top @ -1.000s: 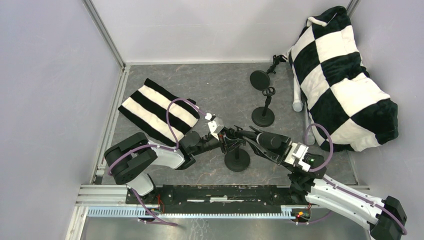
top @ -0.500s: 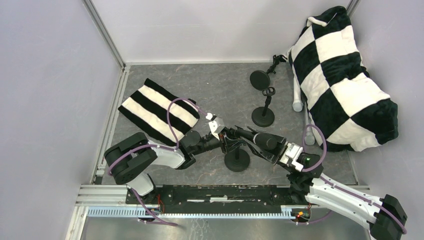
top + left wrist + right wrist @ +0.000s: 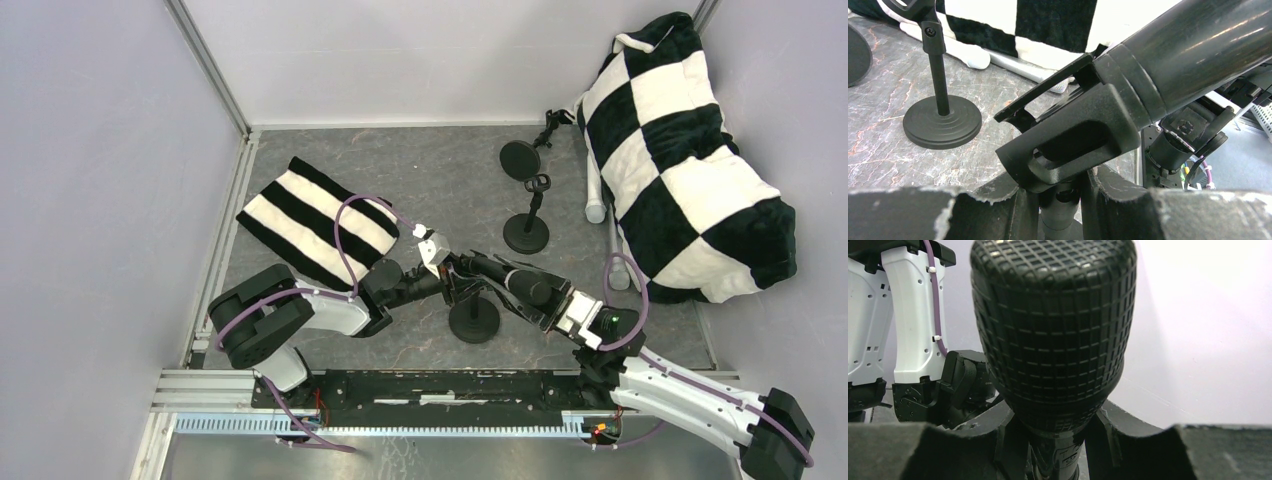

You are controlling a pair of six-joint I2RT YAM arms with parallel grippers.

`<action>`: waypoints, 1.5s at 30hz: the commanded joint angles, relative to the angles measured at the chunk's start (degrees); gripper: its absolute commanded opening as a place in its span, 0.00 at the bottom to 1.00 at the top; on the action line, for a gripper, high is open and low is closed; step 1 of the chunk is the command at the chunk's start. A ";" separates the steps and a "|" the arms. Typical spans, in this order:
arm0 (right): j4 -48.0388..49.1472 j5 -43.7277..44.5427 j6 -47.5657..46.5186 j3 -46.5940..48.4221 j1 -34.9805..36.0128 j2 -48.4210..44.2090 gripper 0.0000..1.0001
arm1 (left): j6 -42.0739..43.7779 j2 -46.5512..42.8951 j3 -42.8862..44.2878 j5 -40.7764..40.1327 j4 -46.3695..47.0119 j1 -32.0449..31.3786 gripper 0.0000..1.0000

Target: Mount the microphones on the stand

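Black microphone entering the clip of the nearest stand.
Right jaws, part closed, grip the microphone just below its mesh head. Its long axis slants from the right arm toward the left, tail end in the clip. Left jaws, part closed, clamp the stand's stem just under that clip. Beyond, another stand is bare, and the white microphone lies beside the checkered pillow.

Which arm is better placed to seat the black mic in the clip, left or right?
Right. The right gripper holds the mic just below its head, with the tail end at the clip. The left gripper grips the stand under the clip, steadying it.
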 commanded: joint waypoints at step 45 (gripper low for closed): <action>-4.23 -3.87 5.96 -5.39 -6.06 15.47 0.00 | -2.10 0.23 1.19 4.67 -6.68 -0.81 0.02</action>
